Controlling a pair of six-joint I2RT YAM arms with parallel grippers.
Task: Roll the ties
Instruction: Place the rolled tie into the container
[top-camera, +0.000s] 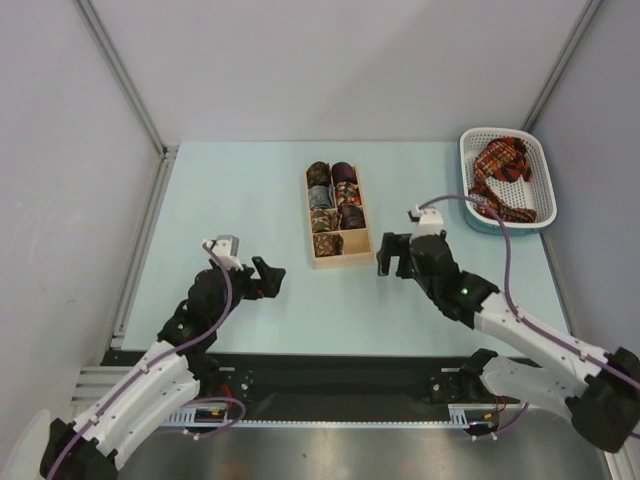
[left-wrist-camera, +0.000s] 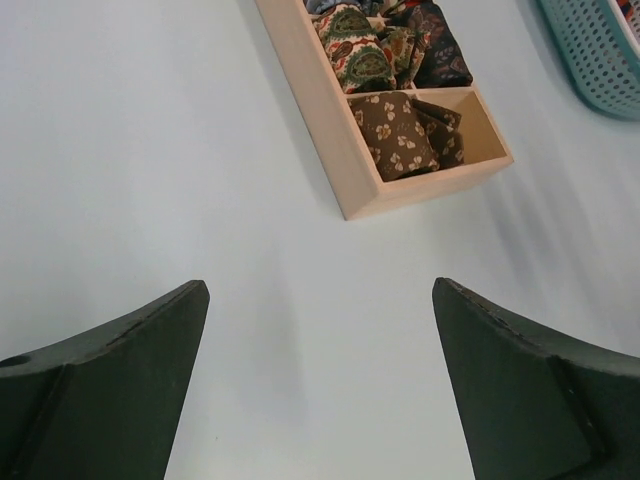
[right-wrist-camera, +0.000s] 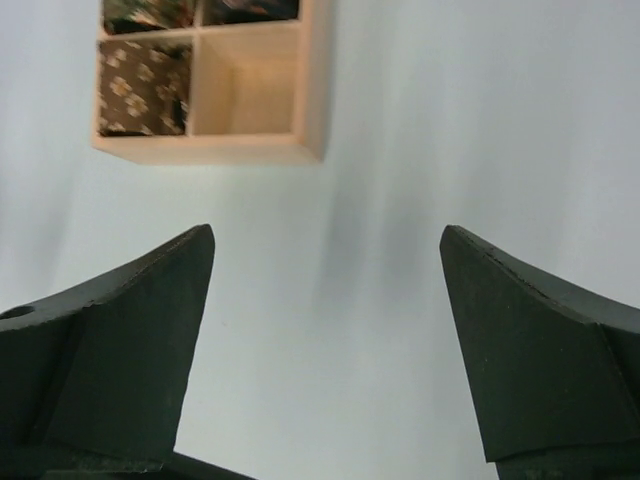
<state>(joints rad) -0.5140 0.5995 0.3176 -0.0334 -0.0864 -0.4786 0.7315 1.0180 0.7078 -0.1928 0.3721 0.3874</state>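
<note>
Top external view: left claw and right claw both gape empty; rolled patterned ties sit in the light wooden divided box, red plaid ties heaped in the white perforated basket.

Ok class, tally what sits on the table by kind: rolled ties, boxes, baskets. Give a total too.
Rolled ties: 7, all in the box
Wooden box: 1, one compartment empty
Basket: 1, holding a heap of loose ties too tangled to count
Total: 9
</note>
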